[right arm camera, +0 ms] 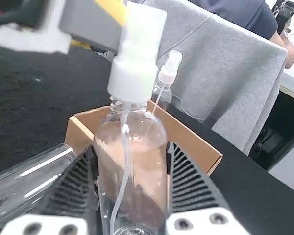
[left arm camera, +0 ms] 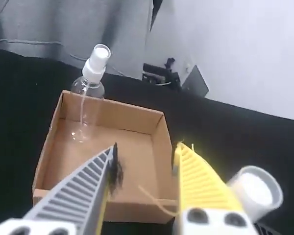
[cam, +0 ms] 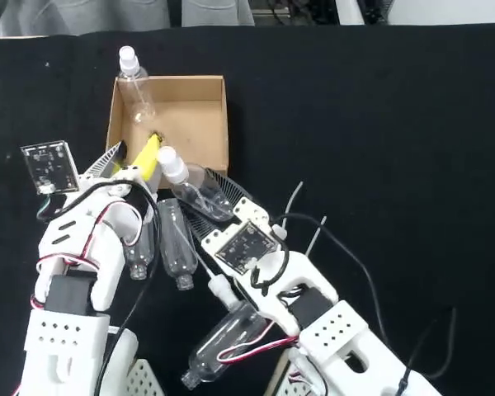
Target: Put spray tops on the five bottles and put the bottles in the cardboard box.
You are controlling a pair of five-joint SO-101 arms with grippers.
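Note:
The cardboard box [cam: 219, 107] sits at the back left of the black table, and one capped bottle [cam: 135, 89] stands in its far left corner. My right gripper [cam: 205, 198] is shut on a clear bottle [cam: 200, 191] with a white spray top [cam: 169, 162], held tilted beside the box's near right corner. In the right wrist view this bottle [right arm camera: 132, 166] stands between the two black fingers [right arm camera: 191, 186]. My left gripper [cam: 138, 144] is open over the box's near wall, with nothing between its grey and yellow fingers [left arm camera: 201, 186]. Two uncapped bottles [cam: 175, 243] lie between the arms, and a third bottle [cam: 223, 342] lies nearer the front.
A loose spray top [cam: 220, 289] lies by the right arm, and thin tubes [cam: 295, 198] show to its right. The box floor [left arm camera: 132, 156] has free room beside the standing bottle [left arm camera: 88, 93]. The table's right half is bare black cloth [cam: 396, 148].

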